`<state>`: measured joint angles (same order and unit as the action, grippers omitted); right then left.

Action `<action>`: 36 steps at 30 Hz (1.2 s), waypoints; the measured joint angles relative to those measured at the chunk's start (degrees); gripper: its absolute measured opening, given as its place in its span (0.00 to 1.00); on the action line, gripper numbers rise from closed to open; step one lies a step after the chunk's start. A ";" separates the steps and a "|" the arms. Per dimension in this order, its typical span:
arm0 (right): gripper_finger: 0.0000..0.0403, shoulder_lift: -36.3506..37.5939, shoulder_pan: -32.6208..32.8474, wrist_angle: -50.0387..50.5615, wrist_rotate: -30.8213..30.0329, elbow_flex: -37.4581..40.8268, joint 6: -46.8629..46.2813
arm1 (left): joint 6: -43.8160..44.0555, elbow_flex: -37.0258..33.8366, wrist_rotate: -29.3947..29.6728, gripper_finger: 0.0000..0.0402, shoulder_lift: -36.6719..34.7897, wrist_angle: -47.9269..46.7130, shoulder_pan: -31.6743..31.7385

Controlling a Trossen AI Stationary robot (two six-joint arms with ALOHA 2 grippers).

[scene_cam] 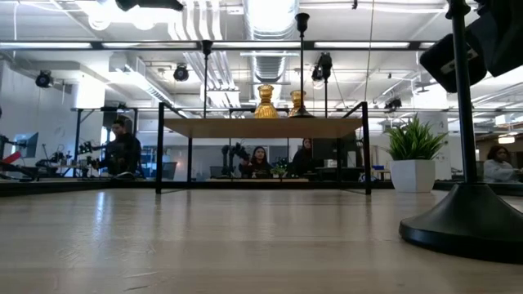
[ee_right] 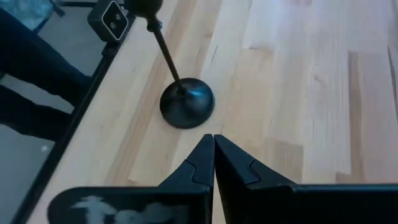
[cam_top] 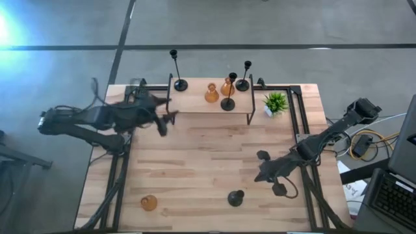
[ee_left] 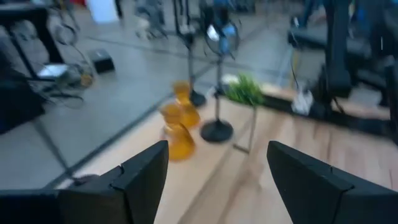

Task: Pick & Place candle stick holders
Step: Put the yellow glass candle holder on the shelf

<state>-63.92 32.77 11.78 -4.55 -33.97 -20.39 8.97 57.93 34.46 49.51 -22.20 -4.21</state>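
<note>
Wooden table [cam_top: 195, 162] carries riser shelf [cam_top: 211, 104], plant [cam_top: 275, 103], amber holder [cam_top: 149, 203], black holder [cam_top: 235, 198].

black thin-stemmed domed-base candle holders: three upright on the raised wooden shelf [cam_top: 177, 70] [cam_top: 245, 75] [cam_top: 229, 92], one upright near table's front edge [cam_top: 235, 197] | squat amber-orange bulb-shaped holders: two on shelf [cam_top: 212, 93] [cam_top: 227, 87], one at front-left [cam_top: 149, 203]

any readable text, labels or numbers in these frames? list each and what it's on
None readable.
White paper at the table's right edge, high view: a dark mark, too small to read.
Pale marking on the right gripper's body, right wrist view: blurred, unreadable.
Small square device at the table edge, right wrist view: no legible label.
</note>
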 joint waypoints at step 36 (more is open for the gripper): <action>0.49 -23.42 0.79 -35.77 -0.51 1.80 3.96 | -3.61 0.00 5.99 0.69 -12.86 2.21 0.00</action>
<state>-87.35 33.56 -23.99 -5.05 -32.17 -16.43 5.37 57.93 40.45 36.65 -19.99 -4.21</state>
